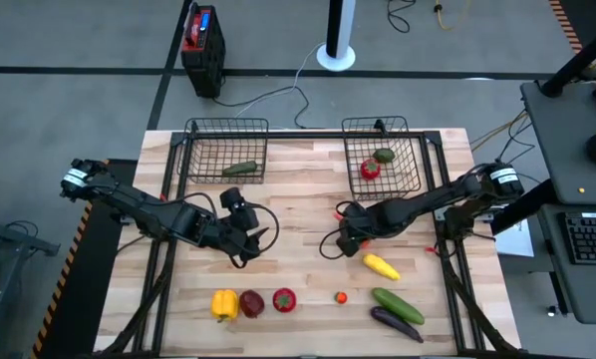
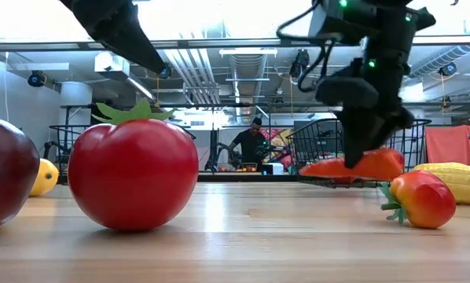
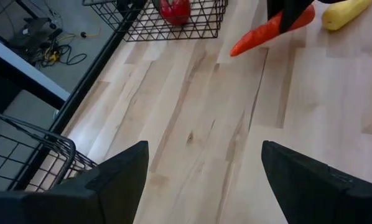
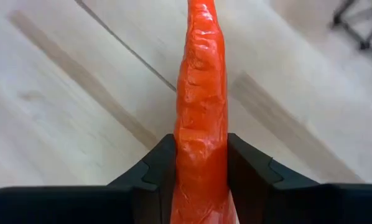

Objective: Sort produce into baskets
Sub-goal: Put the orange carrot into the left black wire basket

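Right gripper (image 4: pixel 200 180) has its fingers clamped on the orange carrot (image 4: pixel 201 93), just in front of the right basket (image 1: pixel 410 178) and, judging by the low view, slightly off the table. Left gripper (image 1: pixel 253 239) hangs over mid-table with fingers apart, holding nothing. Sorted so far: tomato (image 1: pixel 370 169) plus a green piece (image 1: pixel 384 155) in the right basket, cucumber (image 1: pixel 240 169) in the left basket (image 1: pixel 193 160). Left on the table, in front of the right basket: lemon-yellow piece (image 1: pixel 381 265), green cucumber (image 1: pixel 397 304), eggplant (image 1: pixel 396 321), small red-orange piece (image 1: pixel 341 296); further left, yellow pepper (image 1: pixel 223 303), dark red piece (image 1: pixel 251 302), red tomato (image 1: pixel 284 298). Under halfway, I'd say.
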You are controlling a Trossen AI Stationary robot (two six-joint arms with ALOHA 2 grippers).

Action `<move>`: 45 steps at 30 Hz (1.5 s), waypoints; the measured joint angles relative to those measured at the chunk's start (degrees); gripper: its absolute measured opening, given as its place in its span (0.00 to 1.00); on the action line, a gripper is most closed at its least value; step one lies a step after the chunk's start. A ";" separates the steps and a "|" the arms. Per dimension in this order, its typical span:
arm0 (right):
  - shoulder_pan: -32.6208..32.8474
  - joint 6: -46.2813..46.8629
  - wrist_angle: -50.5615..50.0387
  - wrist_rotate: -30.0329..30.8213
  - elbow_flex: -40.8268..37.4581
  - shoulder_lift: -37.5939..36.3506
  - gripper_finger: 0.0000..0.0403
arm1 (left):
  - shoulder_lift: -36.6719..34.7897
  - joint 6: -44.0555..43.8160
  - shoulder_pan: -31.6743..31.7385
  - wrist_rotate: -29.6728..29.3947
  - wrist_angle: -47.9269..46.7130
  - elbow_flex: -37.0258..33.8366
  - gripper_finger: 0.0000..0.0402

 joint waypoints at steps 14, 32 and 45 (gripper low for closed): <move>6.62 -21.54 27.30 16.63 -0.72 -0.02 0.27 | -0.70 15.34 -2.66 4.16 38.35 -12.35 0.73; 8.87 -50.16 62.37 19.83 -1.44 0.23 0.29 | -0.61 19.14 -2.45 1.71 77.41 -26.12 0.73; 8.76 -60.97 69.59 9.18 -1.44 0.24 0.29 | -0.59 24.46 -2.45 13.05 77.49 -21.24 0.73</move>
